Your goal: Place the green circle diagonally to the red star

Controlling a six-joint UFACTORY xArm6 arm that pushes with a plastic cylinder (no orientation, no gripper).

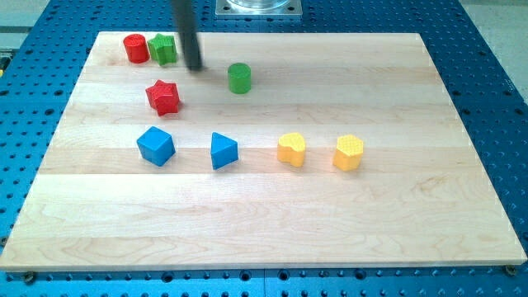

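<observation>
The green circle (239,77) is seen on the worktop (396,206), up-right of the red star (163,96). The rod's top is cut off; my tip (195,68) lies between circle and green star-like block (164,49). No hand is fitted.

Setting read as a robotics lab bench; a pale wooden board (272,206) lay on a blue perforated metal table (487,66) with a regular hole grid; a grey metal mounting plate (257,8) sat at 12 o'clock; small moulded coloured blocks served as test pieces.
</observation>
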